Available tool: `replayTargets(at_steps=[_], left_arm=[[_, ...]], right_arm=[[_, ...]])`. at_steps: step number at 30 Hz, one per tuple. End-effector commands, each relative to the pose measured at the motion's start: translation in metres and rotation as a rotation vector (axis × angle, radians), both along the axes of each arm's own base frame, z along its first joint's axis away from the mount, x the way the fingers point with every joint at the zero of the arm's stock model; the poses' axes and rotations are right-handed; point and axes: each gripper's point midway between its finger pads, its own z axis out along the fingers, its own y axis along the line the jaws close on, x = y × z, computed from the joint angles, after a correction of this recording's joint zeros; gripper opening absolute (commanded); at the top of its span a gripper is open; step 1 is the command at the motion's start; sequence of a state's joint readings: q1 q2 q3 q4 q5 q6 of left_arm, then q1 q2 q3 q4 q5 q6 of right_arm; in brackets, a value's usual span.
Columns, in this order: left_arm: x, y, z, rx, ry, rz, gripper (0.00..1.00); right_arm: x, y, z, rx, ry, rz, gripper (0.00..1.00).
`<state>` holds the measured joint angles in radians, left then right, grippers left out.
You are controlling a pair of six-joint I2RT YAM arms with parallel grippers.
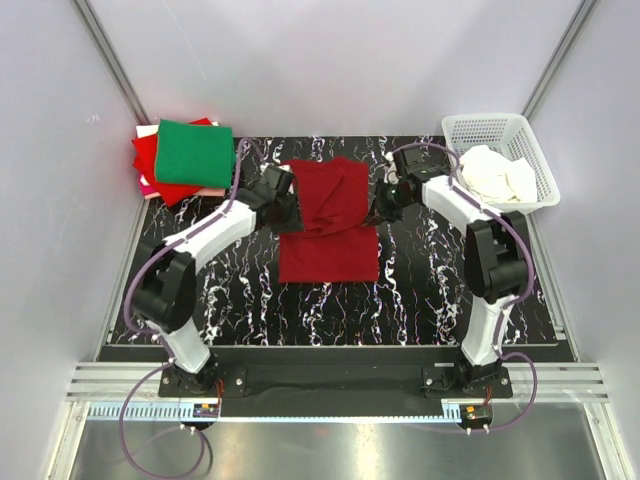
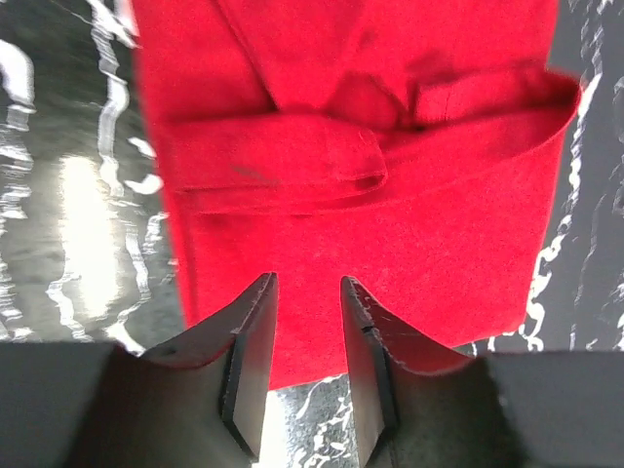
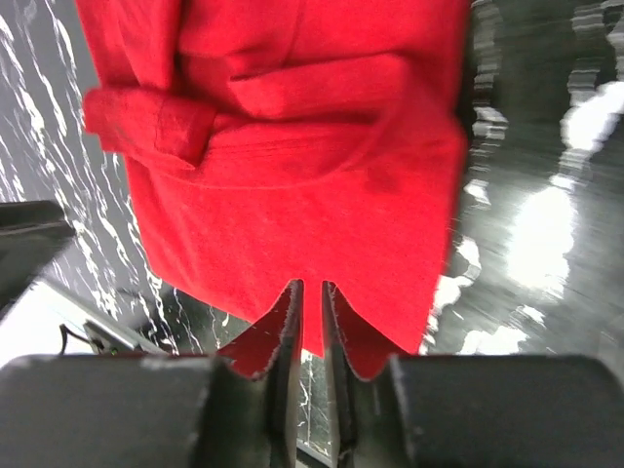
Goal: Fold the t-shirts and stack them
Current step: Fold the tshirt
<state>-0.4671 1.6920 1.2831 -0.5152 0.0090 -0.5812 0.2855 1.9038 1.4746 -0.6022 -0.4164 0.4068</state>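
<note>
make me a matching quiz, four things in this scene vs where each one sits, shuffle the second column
Things:
1 green t-shirt
2 dark red t-shirt
3 white basket
4 white cloth

Places:
a inside the basket
b far left corner
c centre, partly folded
d far right corner

Pairs: 1-b, 2-c, 3-d, 4-a
</note>
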Motion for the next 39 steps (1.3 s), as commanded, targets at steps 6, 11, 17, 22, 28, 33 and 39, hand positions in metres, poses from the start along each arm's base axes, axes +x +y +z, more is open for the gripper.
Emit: replayTargets(at_steps=[6, 11, 17, 22, 28, 33, 39], left_arm=[[0.01, -0.018, -0.048, 0.022, 0.041, 0.0, 0.35], [0.023, -0.023, -0.058, 0.056, 0.058, -0.012, 0.35], [0.05, -0.019, -0.067, 0.138, 0.083, -0.028, 0.35], [0.106, -0.002, -0.02, 0.163, 0.04, 0.017, 0.36], [0.1, 0.013, 0.02, 0.169, 0.004, 0.038, 0.46], [0.05, 0.023, 0.02, 0.093, -0.006, 0.064, 0.51], [-0.024, 0.042, -0.012, 0.007, 0.02, 0.093, 0.55]], right_arm=[[0.012, 0.025, -0.037, -0.018, 0.053, 0.075, 0.17], [0.03, 0.026, -0.047, -0.056, 0.064, 0.079, 0.17], [0.065, 0.022, -0.046, -0.088, 0.058, 0.053, 0.22], [0.101, 0.01, -0.027, -0.061, 0.034, 0.001, 0.29], [0.088, 0.009, 0.033, 0.015, -0.059, 0.0, 0.47], [0.03, -0.005, 0.026, 0.025, -0.039, -0.03, 0.68], [-0.055, -0.017, -0.005, 0.073, 0.041, -0.046, 0.81]])
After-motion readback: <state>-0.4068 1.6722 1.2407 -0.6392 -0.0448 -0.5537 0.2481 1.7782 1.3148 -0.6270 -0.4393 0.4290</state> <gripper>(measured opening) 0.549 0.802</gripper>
